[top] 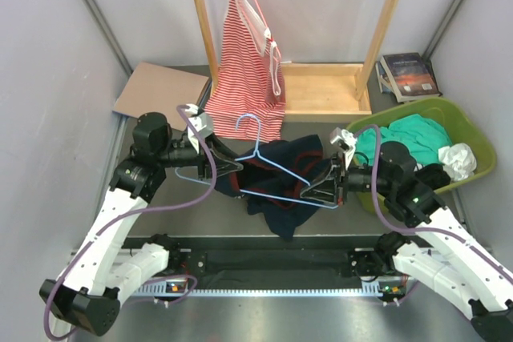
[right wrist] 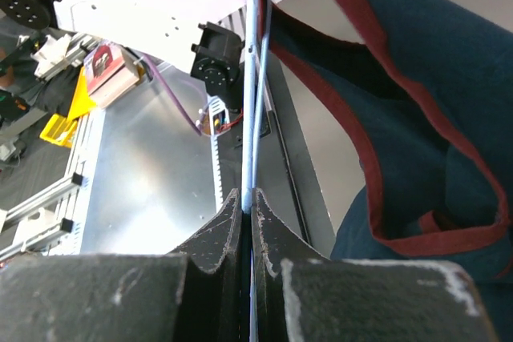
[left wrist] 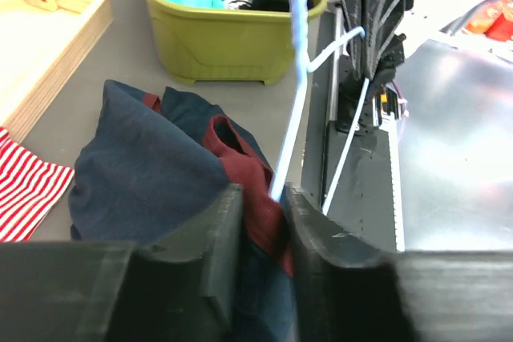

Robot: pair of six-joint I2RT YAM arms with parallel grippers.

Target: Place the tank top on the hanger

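While the tank top [top: 282,186] hangs crumpled above the table [top: 160,198] between the two arms, the hanger [top: 258,143] rests over it, hook pointing away from the bases. The left gripper [left wrist: 263,198] has its jaws drawn narrow around the dark red trim, fabric filling the gap with the blue wire just beside it. The right gripper [right wrist: 247,214] is pressed together, pinching the hanger's wire at its near corner.

Centrally, hanger [top: 282,169] over tank top [top: 276,215]; bin [top: 437,104] at right, wooden rack [top: 321,90] behind.
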